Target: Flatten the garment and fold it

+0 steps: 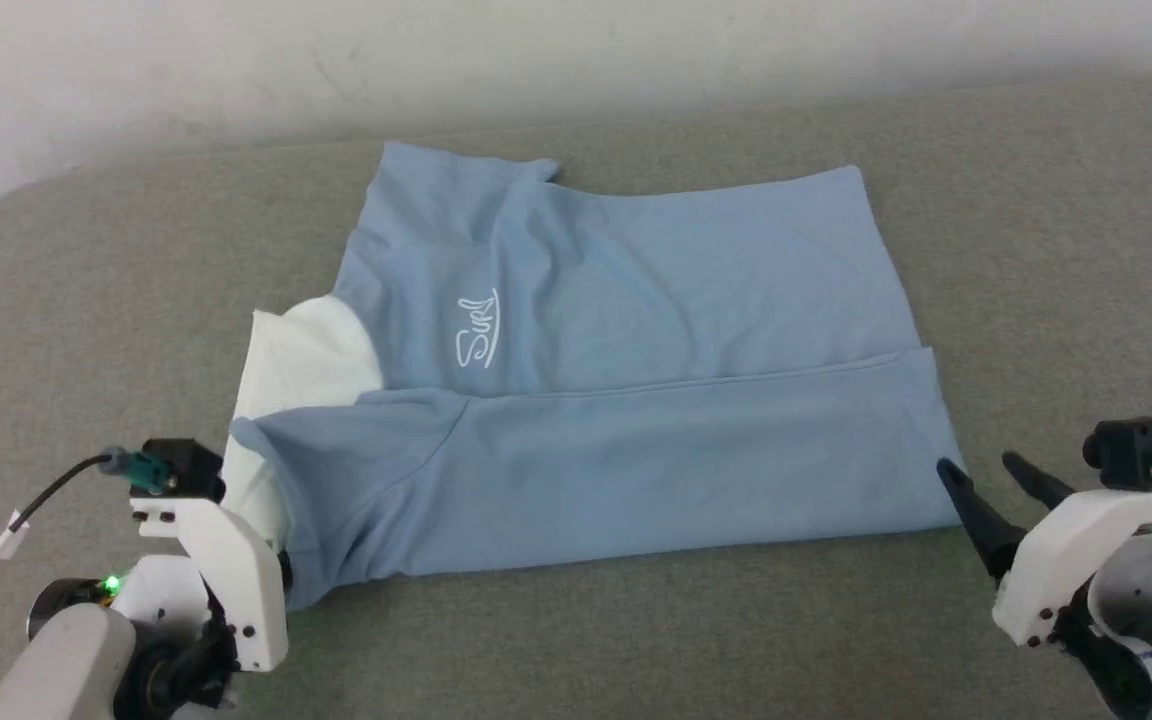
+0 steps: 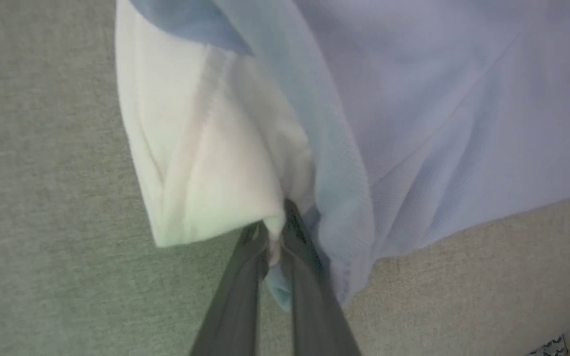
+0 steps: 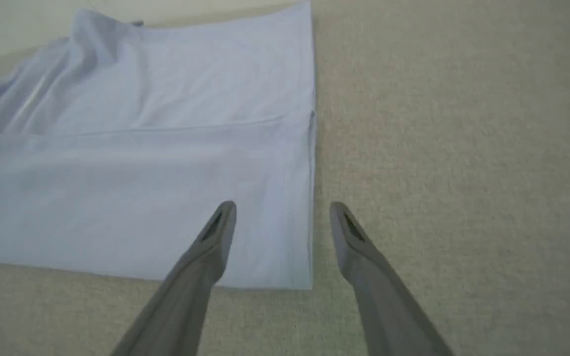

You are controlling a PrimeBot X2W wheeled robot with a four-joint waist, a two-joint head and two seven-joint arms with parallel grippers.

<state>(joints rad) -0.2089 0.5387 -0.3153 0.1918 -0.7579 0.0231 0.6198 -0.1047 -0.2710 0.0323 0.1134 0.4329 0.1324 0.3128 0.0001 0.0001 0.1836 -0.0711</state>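
The garment (image 1: 616,330), a light blue polo shirt, lies sideways on the grey surface with its white collar (image 1: 296,360) to the left and its hem to the right. Its near long edge is folded over the body, just below the white script logo (image 1: 479,330). My left gripper (image 1: 281,570) sits at the near left corner. In the left wrist view, the left gripper (image 2: 275,222) is shut on a pinch of white collar (image 2: 191,148) and blue cloth (image 2: 438,123). My right gripper (image 1: 976,465) stands open at the near right hem corner. The right gripper (image 3: 282,205) straddles the garment (image 3: 141,173) edge there.
The grey padded surface (image 1: 1036,250) stretches wide around the shirt, with its rounded corner at the far left. A pale wall (image 1: 576,60) stands close behind the shirt's far edge. A black cable (image 1: 26,510) trails from my left wrist.
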